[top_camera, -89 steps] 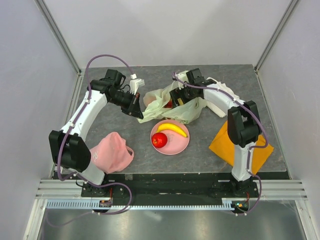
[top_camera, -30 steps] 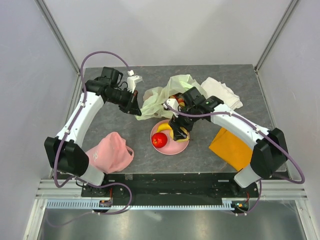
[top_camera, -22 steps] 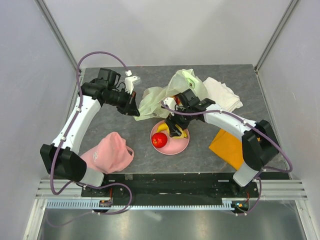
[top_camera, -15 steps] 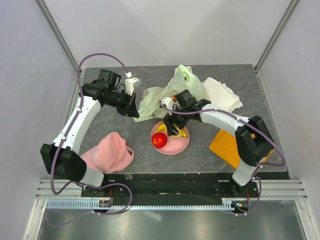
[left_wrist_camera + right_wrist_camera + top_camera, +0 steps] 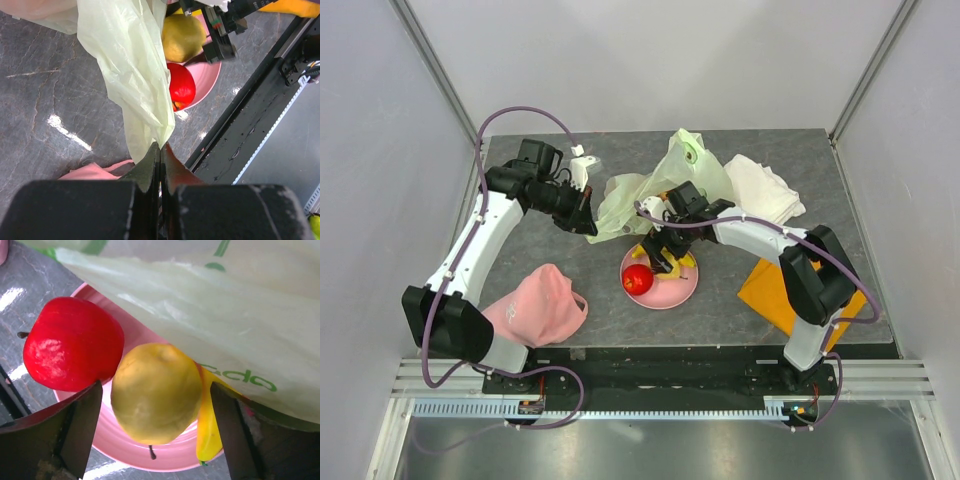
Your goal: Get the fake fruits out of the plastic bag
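The pale yellow-green plastic bag [image 5: 665,185] is held up by its edge in my left gripper [image 5: 588,222], shut on its corner [image 5: 161,147]. My right gripper [image 5: 660,258] hovers low over the pink plate [image 5: 682,292], open. In the right wrist view a round yellow fruit [image 5: 156,392] lies on the plate [image 5: 125,452] between the fingers [image 5: 80,425], untouched. A red apple [image 5: 72,351] lies left of it and a banana [image 5: 210,425] right of it. The bag [image 5: 200,315] hangs just behind. The apple shows in the top view [image 5: 637,280] too.
A pink cap [image 5: 542,305] lies at the front left. A white folded cloth [image 5: 762,190] lies behind the right arm, an orange cloth [image 5: 785,290] at the front right. The table's black front rail [image 5: 260,100] is near.
My right gripper came out of the bag to the plate, and the yellow fruit now lies there. My left gripper has kept still, holding the bag's edge.
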Motion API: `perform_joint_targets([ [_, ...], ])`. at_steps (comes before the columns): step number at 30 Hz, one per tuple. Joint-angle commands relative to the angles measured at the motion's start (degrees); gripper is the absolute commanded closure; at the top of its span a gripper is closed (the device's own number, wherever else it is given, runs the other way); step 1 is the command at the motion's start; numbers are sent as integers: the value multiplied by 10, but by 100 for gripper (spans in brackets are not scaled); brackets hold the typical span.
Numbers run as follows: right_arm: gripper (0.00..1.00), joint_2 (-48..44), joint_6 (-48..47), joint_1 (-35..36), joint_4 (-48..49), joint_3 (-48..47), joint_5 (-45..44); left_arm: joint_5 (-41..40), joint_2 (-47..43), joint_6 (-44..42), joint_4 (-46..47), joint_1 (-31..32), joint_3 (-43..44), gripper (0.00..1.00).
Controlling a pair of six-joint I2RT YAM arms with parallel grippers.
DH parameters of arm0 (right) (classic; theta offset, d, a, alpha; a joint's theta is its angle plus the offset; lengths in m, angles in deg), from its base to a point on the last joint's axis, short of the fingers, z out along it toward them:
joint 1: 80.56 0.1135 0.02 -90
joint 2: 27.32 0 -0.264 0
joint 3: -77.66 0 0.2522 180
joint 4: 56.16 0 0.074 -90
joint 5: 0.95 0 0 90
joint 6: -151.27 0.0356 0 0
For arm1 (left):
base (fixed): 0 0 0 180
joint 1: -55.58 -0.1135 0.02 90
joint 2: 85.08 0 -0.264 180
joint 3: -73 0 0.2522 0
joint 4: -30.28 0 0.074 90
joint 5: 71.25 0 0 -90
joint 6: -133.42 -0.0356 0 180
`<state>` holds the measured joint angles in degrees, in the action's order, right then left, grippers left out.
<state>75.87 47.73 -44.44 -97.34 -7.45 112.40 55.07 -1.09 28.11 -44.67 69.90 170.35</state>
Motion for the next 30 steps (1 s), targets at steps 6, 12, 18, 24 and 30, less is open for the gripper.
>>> perform_joint_targets([
  [6, 2, -45, 6, -1, -7, -25, -27, 18, 6, -17, 4, -3, 6, 98],
  [12, 2, -113, -45, -3, -133, -103, -42, 30, -3, -13, 4, -3, 7, 98],
  [18, 2, -142, 11, -10, -194, -236, 6, 58, -30, -14, -4, -3, -7, 99],
  [24, 26, -16, -11, -13, -153, -286, -66, 100, -37, -33, -33, -3, -11, 98],
  [30, 68, 78, -60, -85, -162, -317, -129, 84, -15, -36, -60, -3, 17, 98],
])
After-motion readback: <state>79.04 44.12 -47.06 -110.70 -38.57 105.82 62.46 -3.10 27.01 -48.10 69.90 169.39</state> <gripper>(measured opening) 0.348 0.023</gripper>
